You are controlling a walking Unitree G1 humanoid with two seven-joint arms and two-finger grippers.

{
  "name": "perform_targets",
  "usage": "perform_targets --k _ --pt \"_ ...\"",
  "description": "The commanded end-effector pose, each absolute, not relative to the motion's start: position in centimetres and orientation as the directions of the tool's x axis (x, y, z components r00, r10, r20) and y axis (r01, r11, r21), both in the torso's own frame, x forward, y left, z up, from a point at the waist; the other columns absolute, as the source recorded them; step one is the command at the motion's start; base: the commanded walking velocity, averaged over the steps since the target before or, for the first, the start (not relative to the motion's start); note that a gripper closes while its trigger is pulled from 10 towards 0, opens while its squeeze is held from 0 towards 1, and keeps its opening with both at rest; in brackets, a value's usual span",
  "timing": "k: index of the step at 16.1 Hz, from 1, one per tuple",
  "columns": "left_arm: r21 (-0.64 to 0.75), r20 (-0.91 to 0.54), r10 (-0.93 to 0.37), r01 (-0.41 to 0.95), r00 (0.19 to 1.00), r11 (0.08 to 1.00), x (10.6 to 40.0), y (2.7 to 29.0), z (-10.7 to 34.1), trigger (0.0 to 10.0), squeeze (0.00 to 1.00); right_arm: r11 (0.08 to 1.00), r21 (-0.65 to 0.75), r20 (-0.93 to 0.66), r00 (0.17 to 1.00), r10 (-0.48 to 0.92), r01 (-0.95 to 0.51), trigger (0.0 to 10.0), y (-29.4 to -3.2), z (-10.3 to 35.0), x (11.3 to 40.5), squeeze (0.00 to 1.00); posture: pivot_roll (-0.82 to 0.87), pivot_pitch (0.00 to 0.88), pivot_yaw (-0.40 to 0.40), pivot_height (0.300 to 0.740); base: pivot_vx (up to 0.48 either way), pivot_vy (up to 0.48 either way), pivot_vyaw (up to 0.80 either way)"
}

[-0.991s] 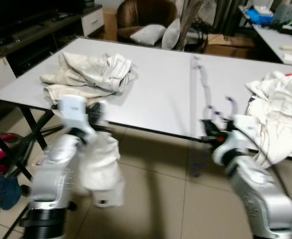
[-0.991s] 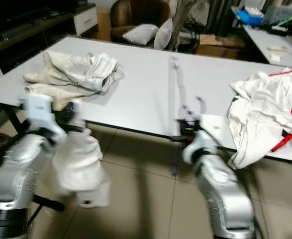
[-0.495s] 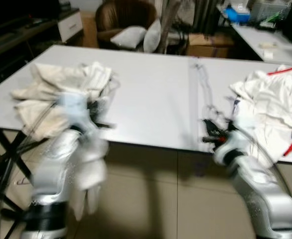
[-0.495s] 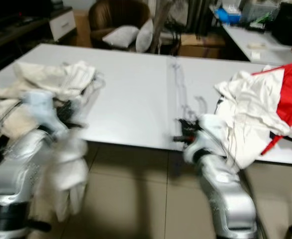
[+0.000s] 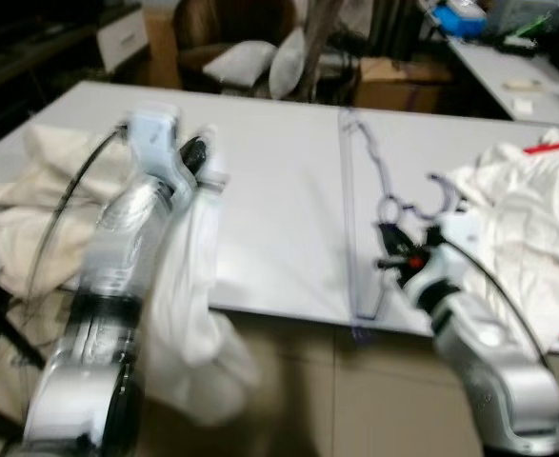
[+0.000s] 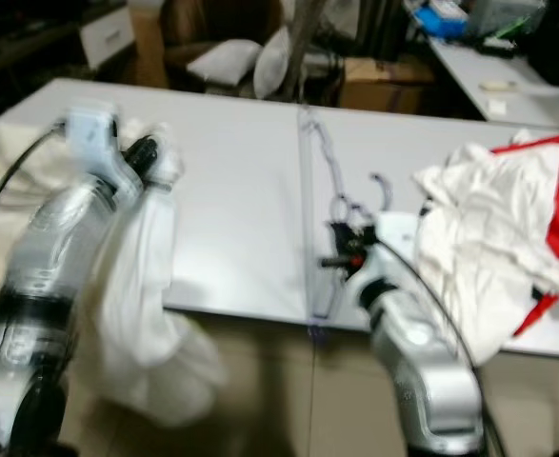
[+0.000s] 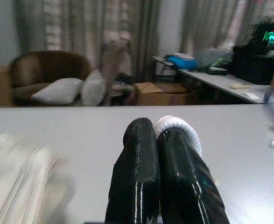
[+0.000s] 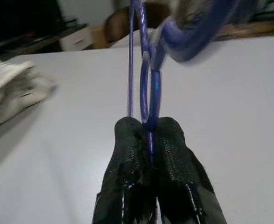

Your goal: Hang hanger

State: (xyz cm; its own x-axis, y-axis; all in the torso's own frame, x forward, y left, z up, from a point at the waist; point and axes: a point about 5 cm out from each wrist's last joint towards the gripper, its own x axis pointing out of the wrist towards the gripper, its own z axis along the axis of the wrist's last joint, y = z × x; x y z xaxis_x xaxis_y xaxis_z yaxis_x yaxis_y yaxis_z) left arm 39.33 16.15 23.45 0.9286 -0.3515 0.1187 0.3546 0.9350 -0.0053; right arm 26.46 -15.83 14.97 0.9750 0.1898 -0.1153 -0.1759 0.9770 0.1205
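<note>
A purple wire hanger is held up over the white table, its hook curling up by my right gripper. That gripper is shut on the hanger's neck, seen close in the right wrist view with the fingers pinched on the wire. My left gripper is raised over the table's left part and is shut on a white garment, which hangs down past the front edge. A bit of white cloth shows beside the closed fingers.
A beige pile of clothes lies at the table's left end. A white and red heap lies at its right end. Behind stand a brown armchair with pillows, a cardboard box and another table. Tiled floor lies in front.
My left arm has moved the white garment forward and slightly up. The right gripper keeps hold of the hanger. The camera has shifted.
</note>
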Motion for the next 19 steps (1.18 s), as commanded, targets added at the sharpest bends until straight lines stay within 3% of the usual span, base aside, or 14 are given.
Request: perform_targets --k 1,2,3,4,6,8,9,11,12,14,16,17,18,19 --pt "0.111 0.240 -0.290 0.270 0.926 0.956 40.7 18.6 29.4 10.0 0.00 0.975 0.110 -0.076 0.976 0.203 -0.195 10.0 -15.4 15.8 26.9 0.00 0.01 0.000 -0.029 0.740 0.390 0.000 0.00" --pt "0.156 0.291 -0.270 0.233 0.918 0.960 41.0 19.0 32.3 10.0 0.00 0.974 0.105 -0.074 0.975 0.207 -0.199 10.0 -15.4 15.9 27.0 0.00 0.01 0.000 -0.028 0.740 0.390 0.000 0.00" --pt "0.249 0.428 -0.239 0.140 0.872 0.958 40.3 19.7 39.7 10.0 0.00 0.974 0.088 -0.067 0.974 0.214 -0.208 10.0 -15.5 16.2 26.9 0.00 0.01 0.000 -0.026 0.740 0.345 0.000 0.00" --pt "0.273 0.595 -0.197 0.035 0.779 0.961 37.8 20.8 47.1 10.0 0.00 0.976 0.086 -0.051 0.978 0.203 -0.198 10.0 -15.9 16.5 26.7 0.00 0.00 0.000 -0.006 0.740 0.289 0.000 0.00" --pt "0.280 0.638 -0.193 0.008 0.746 0.960 36.9 21.9 48.4 10.0 0.00 0.978 0.095 -0.050 0.981 0.190 -0.184 10.0 -16.0 16.3 26.5 0.00 -0.01 0.000 0.002 0.740 0.281 0.000 0.00" --pt "0.305 0.556 -0.186 0.009 0.810 0.952 38.3 23.0 44.8 10.0 0.00 0.977 0.103 -0.053 0.980 0.194 -0.188 10.0 -15.6 16.1 26.4 0.00 0.00 0.000 -0.001 0.740 0.285 0.000 0.00" --pt "0.370 0.388 -0.196 0.043 0.901 0.928 40.1 23.6 38.3 10.0 0.00 0.973 0.106 -0.053 0.976 0.212 -0.205 10.0 -15.0 16.0 26.3 0.00 0.01 0.000 -0.007 0.740 0.285 0.000 0.00" --pt "0.439 0.144 -0.232 0.148 0.962 0.886 40.8 23.8 29.4 10.0 0.00 0.969 0.097 -0.053 0.971 0.235 -0.229 10.0 -14.8 16.1 26.4 0.00 0.01 0.000 -0.018 0.740 0.272 0.000 0.00" --pt "0.429 0.072 -0.240 0.187 0.968 0.884 40.6 23.9 26.8 10.0 0.00 0.968 0.096 -0.055 0.969 0.240 -0.234 10.0 -14.8 16.1 26.5 0.00 0.02 0.000 -0.021 0.740 0.000 0.000 0.00" --pt "0.376 -0.209 -0.270 0.332 0.940 0.865 38.4 24.5 17.9 10.0 0.00 0.964 0.093 -0.064 0.965 0.256 -0.249 10.0 -14.6 16.0 26.4 0.00 0.02 0.000 -0.027 0.740 0.000 0.000 0.00" --pt "0.370 -0.344 -0.287 0.410 0.894 0.834 36.4 25.2 14.9 10.0 0.00 0.961 0.092 -0.071 0.961 0.269 -0.262 10.0 -14.5 15.8 26.3 0.00 0.02 0.000 -0.032 0.740 0.000 0.000 0.00" --pt "0.326 -0.364 -0.326 0.447 0.873 0.833 35.1 25.4 15.2 10.0 0.30 0.959 0.090 -0.077 0.958 0.276 -0.269 10.0 -14.4 15.7 26.2 0.00 0.03 0.000 -0.035 0.740 0.000 0.000 0.00" --pt "0.264 -0.364 -0.411 0.516 0.836 0.815 33.5 25.6 17.1 10.0 1.00 0.958 0.091 -0.083 0.957 0.279 -0.271 10.0 -14.4 15.6 26.2 0.00 0.04 0.000 -0.035 0.740 0.000 0.000 0.00" --pt "0.247 -0.369 -0.447 0.549 0.815 0.798 32.9 25.6 17.8 10.0 1.00 0.958 0.092 -0.085 0.956 0.279 -0.271 10.0 -14.4 15.6 26.2 0.00 0.04 0.000 -0.035 0.740 0.000 0.000 0.00"
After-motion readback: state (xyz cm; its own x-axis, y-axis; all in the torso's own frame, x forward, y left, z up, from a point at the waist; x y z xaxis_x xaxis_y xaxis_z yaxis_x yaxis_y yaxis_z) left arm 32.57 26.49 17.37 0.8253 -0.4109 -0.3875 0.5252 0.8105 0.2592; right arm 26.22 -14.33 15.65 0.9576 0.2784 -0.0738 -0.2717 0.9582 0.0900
